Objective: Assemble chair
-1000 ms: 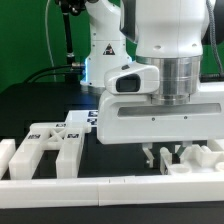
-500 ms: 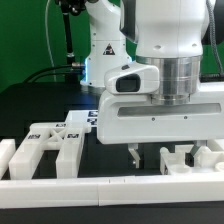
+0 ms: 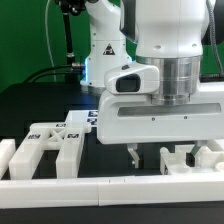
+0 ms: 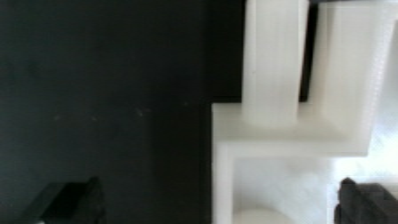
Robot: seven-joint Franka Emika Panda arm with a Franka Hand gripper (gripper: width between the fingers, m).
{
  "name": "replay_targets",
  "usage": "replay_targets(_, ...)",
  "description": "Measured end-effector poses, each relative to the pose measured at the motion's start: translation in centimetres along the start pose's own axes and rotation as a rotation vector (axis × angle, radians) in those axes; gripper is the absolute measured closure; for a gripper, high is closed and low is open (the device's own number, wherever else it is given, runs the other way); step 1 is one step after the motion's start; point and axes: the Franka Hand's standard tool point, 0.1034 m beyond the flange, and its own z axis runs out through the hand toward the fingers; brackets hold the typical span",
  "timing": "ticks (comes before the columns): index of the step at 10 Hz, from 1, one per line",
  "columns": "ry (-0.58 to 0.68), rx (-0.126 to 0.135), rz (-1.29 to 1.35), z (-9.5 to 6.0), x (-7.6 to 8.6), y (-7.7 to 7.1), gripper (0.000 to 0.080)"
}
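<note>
the claw (image 3: 166, 157) hangs low over the front of the black tabletop (image 3: 40, 100), just behind the plain white border rail (image 3: 90, 186). the glossy white arm (image 3: 165, 35) above it fills much of the exterior view's right. the jaws stand wide apart, released, with nothing clenched between them.

in the exterior view one dark finger (image 3: 135, 156) reaches down to the tabletop. the other finger can be made out too.

in the wrist view the claw (image 4: 217, 200) shows as two dark tips at opposite edges. a blocky matte-white chair part (image 4: 285, 125) lies flat on the tabletop between them. it has two parallel bars with a narrow dark slot between, joined to a wider block. bare black tabletop separates one fingertip (image 4: 68, 203) from this piece. whether the other tip touches it cannot be told.

in the exterior view this chair part (image 3: 182, 158) sits under the claw, close to the border rail.

more tagged chair parts (image 3: 55, 140) lie flat toward the exterior view's left, also near the rail and well apart from the claw. their black-and-white square tags face up.
</note>
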Motion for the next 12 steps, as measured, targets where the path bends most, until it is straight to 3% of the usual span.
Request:
replay_targets(1, 0.001, 0.0, 0.0, 0.0, 0.0, 0.0, 0.0151)
replay_targets(2, -0.007, 0.002, 0.0, -1.0, 0.1, -0.1, 0.0151)
replay_targets(4, -0.003, 0.012, -0.004, -4.8, -0.1, -0.6, 0.0151)
replay_targets(5, 0.008, 0.015, -0.012, -5.9, -0.4, -1.4, 0.0151)
replay_targets(11, 0.019, 0.015, -0.017, -6.0, -0.9, -2.0, 0.0151)
replay_targets(12, 0.026, 0.02, -0.029, -6.5, -2.3, -3.4, 0.0151)
